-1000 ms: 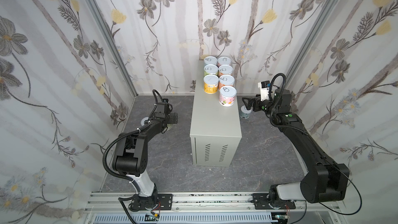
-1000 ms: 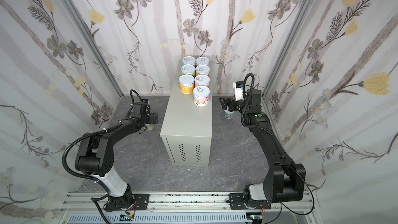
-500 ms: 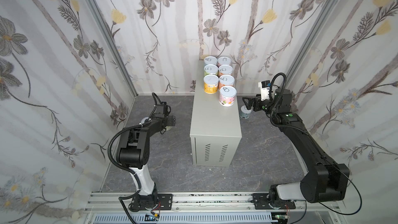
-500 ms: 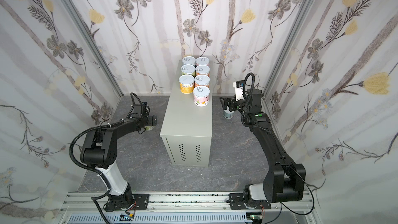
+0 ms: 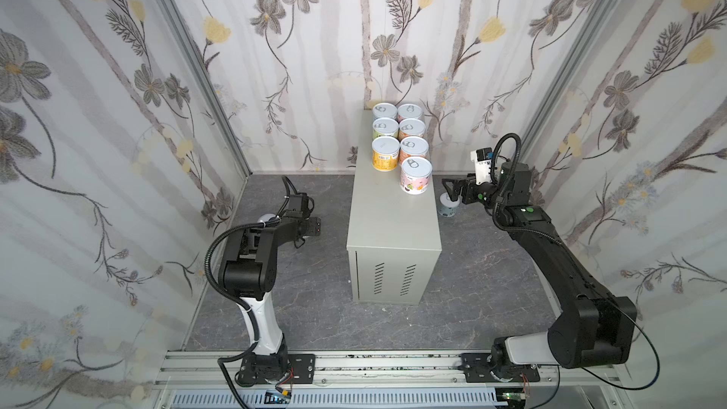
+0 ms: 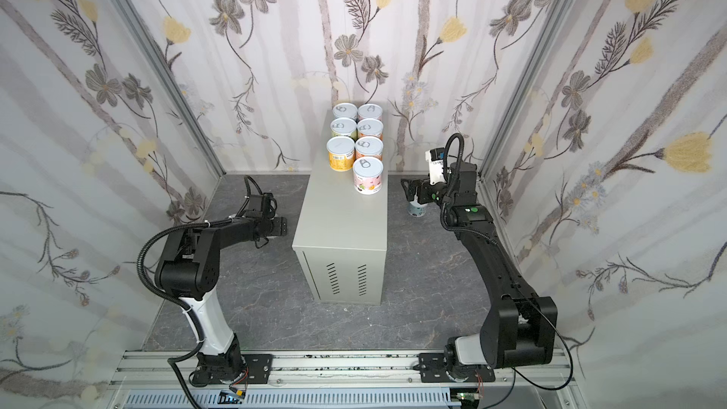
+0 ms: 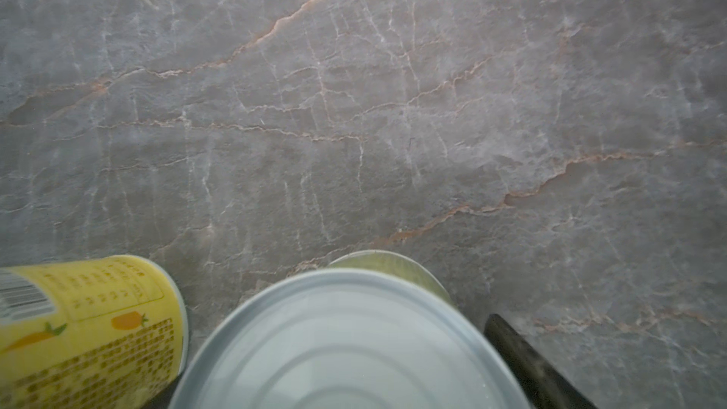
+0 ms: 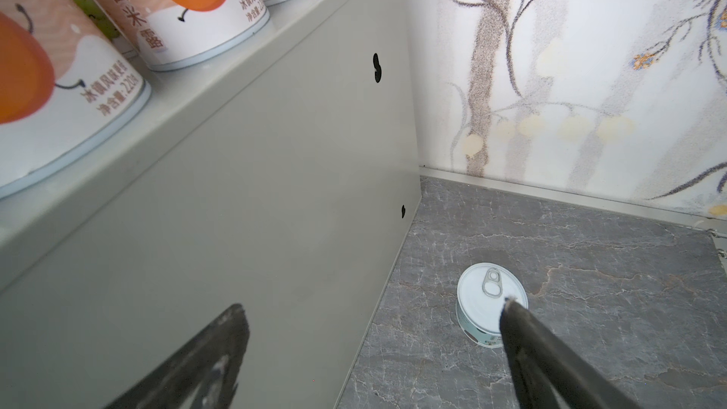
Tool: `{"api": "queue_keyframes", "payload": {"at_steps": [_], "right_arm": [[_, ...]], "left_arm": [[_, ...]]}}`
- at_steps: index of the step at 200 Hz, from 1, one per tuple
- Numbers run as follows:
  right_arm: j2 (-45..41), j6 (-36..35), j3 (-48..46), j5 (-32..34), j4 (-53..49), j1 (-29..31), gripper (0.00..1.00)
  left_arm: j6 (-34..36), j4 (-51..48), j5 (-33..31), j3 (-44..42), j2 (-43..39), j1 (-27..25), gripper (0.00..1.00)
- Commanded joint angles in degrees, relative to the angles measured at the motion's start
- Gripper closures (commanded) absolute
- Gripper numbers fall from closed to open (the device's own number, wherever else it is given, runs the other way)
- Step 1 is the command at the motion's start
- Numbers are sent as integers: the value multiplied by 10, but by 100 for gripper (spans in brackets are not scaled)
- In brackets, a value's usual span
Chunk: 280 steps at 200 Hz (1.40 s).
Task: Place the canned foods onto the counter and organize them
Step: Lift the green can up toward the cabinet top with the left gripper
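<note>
Several canned foods point(image 5: 397, 139) point(image 6: 356, 139) stand in two rows at the far end of the grey-beige counter point(image 5: 389, 222) point(image 6: 342, 218) point(image 8: 236, 190). My left gripper point(image 5: 307, 230) point(image 6: 275, 227) points down at the floor with a silver-topped can point(image 7: 346, 348) between its jaws. One finger point(image 7: 527, 363) lies beside the rim and the other is hidden, so contact is unclear. A yellow can point(image 7: 86, 328) stands close by. My right gripper point(image 5: 450, 190) point(image 6: 409, 190) point(image 8: 371, 304) hangs open above a flat pale blue can point(image 5: 447, 208) point(image 6: 417, 210) point(image 8: 484, 293) on the floor beside the counter.
The dark marbled floor point(image 5: 314, 300) runs along the counter's front and sides, and floral walls close in on three sides. The counter's near half point(image 5: 393, 230) bears nothing. The pink can point(image 5: 416, 177) stands nearest my right gripper. A rail point(image 5: 354, 363) carries both arm bases.
My left arm has moved its elbow forward, away from its base, and the gripper has come down a little over the floor cans. The right arm and the cans on the counter have not moved.
</note>
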Motion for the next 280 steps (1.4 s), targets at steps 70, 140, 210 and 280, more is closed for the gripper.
{"api": "queue_keyframes", "payload": {"at_steps": [70,140,210,280], "right_arm": [[-25,-5,0,-1,6,0,0],[-66,-35,33,-7,-39,0,0],[-100,-57,71,-42,-79,13,0],[-142,-96,103,-97,-128,79,0]], "left_arm": [[0,-24,7,-3,-37,1,37],[27,-154,71,58,-188,1,45],[40,-330,173,225,-272,-8,45],[71,-416,323,380,-289,-30,45]]}}
